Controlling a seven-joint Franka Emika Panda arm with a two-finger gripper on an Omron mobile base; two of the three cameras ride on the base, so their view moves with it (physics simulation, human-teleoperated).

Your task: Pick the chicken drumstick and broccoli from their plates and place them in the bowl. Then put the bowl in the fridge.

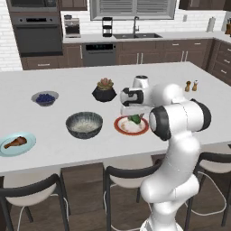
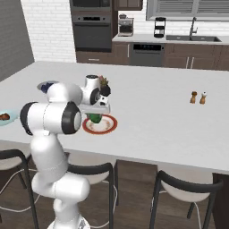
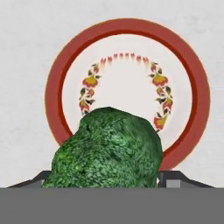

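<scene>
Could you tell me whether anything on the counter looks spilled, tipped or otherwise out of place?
Nothing stands out. The broccoli sits between the gripper fingers over its red-rimmed plate, the drumstick lies on the blue plate, and the bowl stands upright.

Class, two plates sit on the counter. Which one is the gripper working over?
The white plate with the red-orange rim, carrying the broccoli; the gripper hangs above it. The light blue plate with the drumstick lies far off.

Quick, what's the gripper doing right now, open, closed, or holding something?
Gripper: jaws closed on the broccoli, one dark tip showing on each side of it, above the red-rimmed plate.
</scene>
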